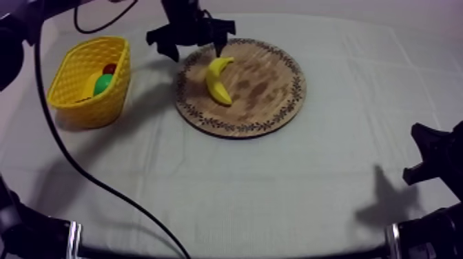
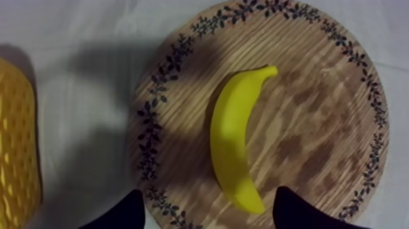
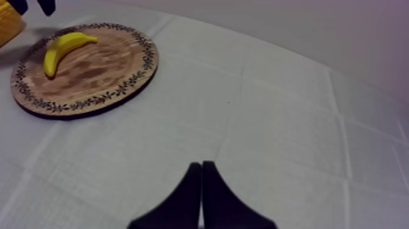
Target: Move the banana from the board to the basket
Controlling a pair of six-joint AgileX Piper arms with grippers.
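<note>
- the banana [image 1: 218, 79] lies on the wooden board [image 1: 269, 89]
- left gripper [image 1: 194, 45], fingers apart, above the board's far rim
- yellow basket [image 1: 77, 103] beside the board holds a small red fruit [image 1: 110, 69]
- right gripper [image 3: 201, 179], fingers together, well apart from the board

Grey-white cloth [image 1: 275, 193] with faint fold creases, soft shadows; plain greyish wall [image 3: 292, 24] beyond.

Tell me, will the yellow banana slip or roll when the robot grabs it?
The curved yellow toy banana looks smooth, so it may slip. It lies on its side on the round wooden board, and its bend probably makes it spin rather than roll. It looks moulded, likely stiff.
</note>
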